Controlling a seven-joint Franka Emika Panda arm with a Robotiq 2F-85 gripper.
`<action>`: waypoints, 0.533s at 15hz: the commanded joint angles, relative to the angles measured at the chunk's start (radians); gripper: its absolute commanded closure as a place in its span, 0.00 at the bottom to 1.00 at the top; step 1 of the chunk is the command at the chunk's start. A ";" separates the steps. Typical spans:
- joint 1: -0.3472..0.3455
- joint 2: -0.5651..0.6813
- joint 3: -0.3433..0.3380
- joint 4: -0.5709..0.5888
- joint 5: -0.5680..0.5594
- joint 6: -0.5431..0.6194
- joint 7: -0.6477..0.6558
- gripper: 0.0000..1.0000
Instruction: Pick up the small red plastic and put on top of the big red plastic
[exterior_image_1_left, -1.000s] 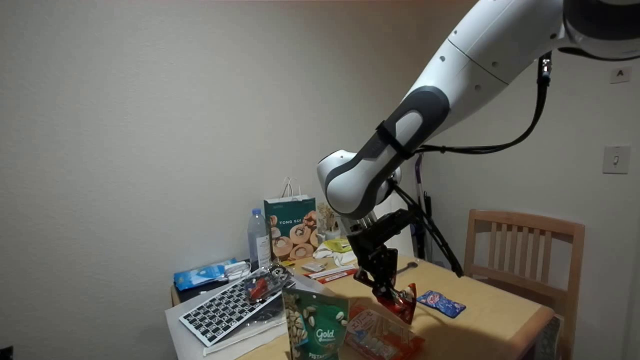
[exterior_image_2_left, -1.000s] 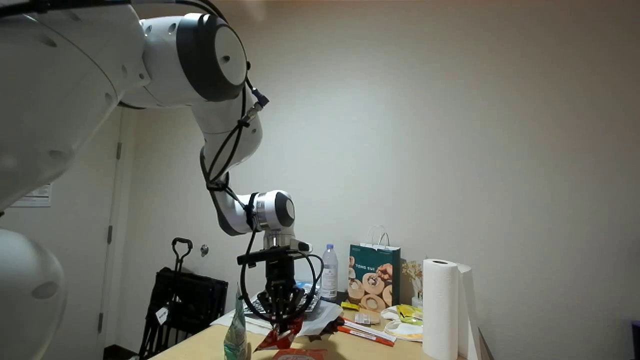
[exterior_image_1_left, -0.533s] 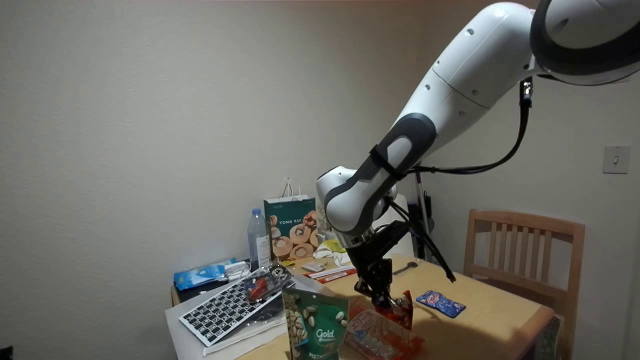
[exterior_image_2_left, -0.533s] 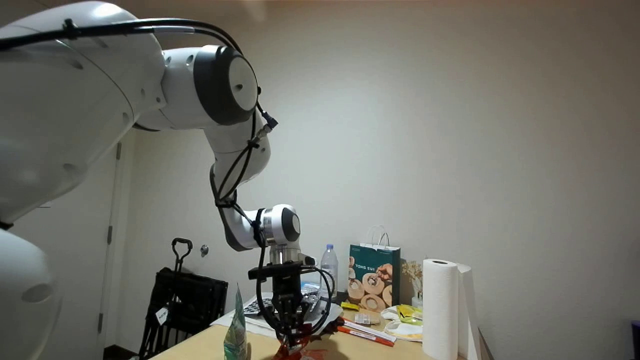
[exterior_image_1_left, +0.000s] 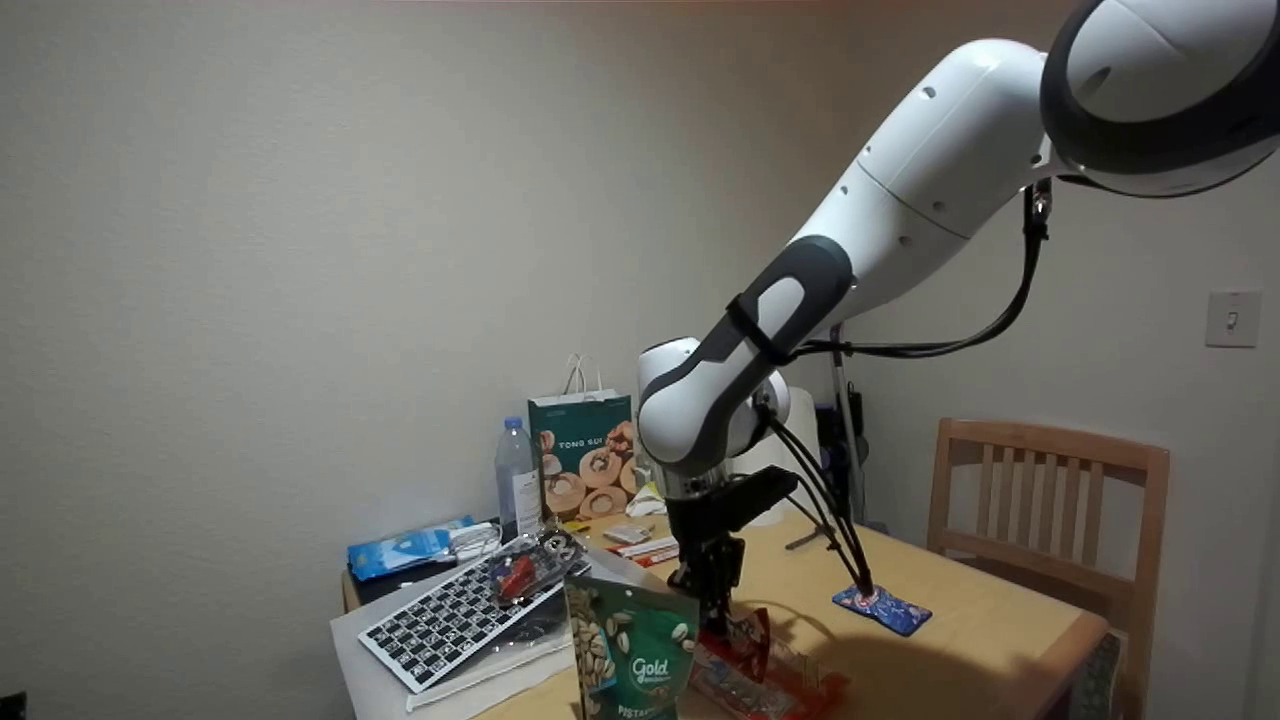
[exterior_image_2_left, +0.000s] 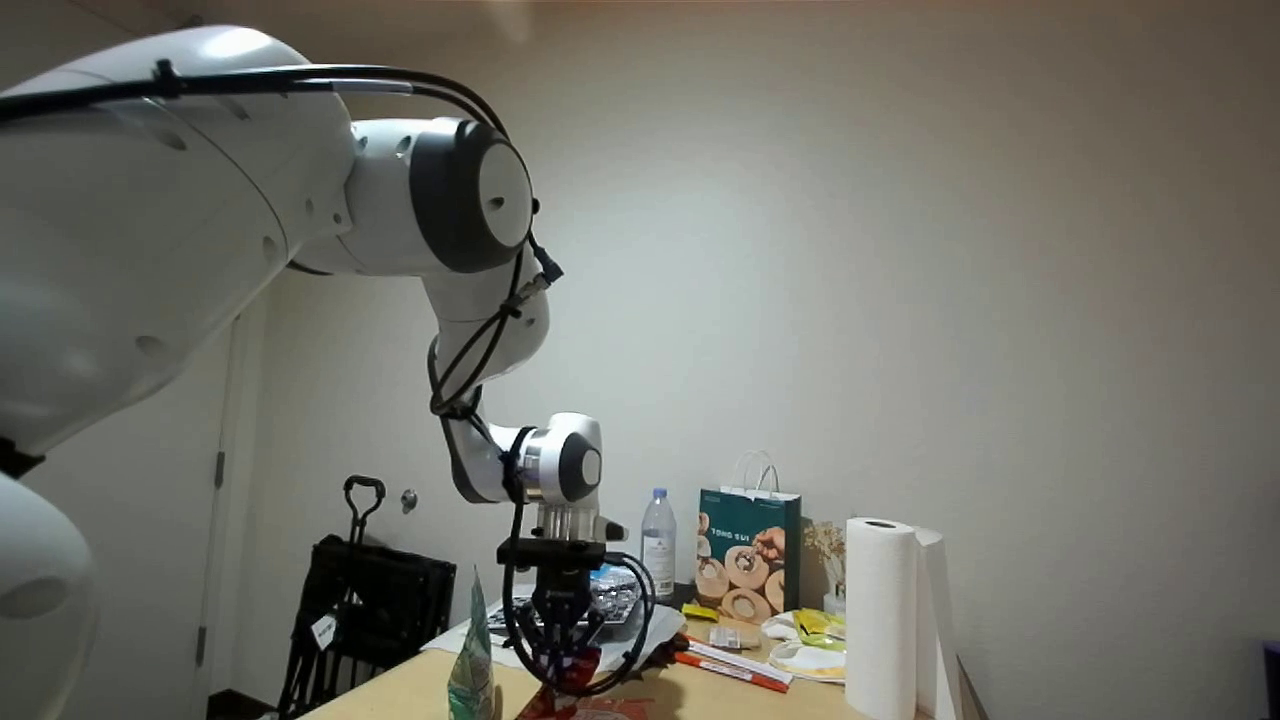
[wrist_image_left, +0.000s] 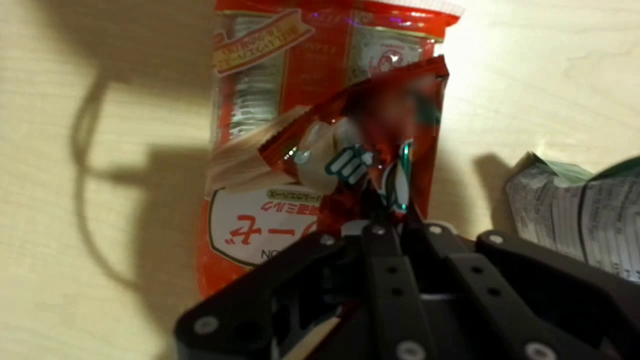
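My gripper (exterior_image_1_left: 722, 625) is shut on the small red plastic (exterior_image_1_left: 752, 645), pinching and crumpling its middle. The packet is glossy red with white and green markings; it hangs tilted over the big red plastic (exterior_image_1_left: 800, 690). In the wrist view the small packet (wrist_image_left: 327, 142) covers part of the big orange-red bag (wrist_image_left: 250, 225), which lies flat on the table. The fingertips (wrist_image_left: 390, 207) are close together on the packet. I cannot tell if the two packets touch. In an exterior view the gripper (exterior_image_2_left: 565, 650) partly hides the small packet, and only a strip of the big bag (exterior_image_2_left: 615, 708) shows.
A dark green upright bag (exterior_image_1_left: 635, 650) stands close beside the gripper; it also shows in the wrist view (wrist_image_left: 575, 215). A blue packet (exterior_image_1_left: 883, 608) lies to the right. A keyboard (exterior_image_1_left: 440, 630), pens (exterior_image_2_left: 735, 668) and a paper towel roll (exterior_image_2_left: 880, 620) are farther off.
My gripper has gone down, then shifted left towards the green bag in an exterior view, carrying the small red packet over the big bag. The big bag has not visibly moved.
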 joint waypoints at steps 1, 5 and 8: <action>-0.045 -0.021 0.023 -0.033 0.100 0.008 -0.020 0.98; -0.060 -0.013 0.002 -0.033 0.146 -0.008 0.013 0.98; -0.072 0.010 -0.006 -0.013 0.160 -0.029 0.006 0.98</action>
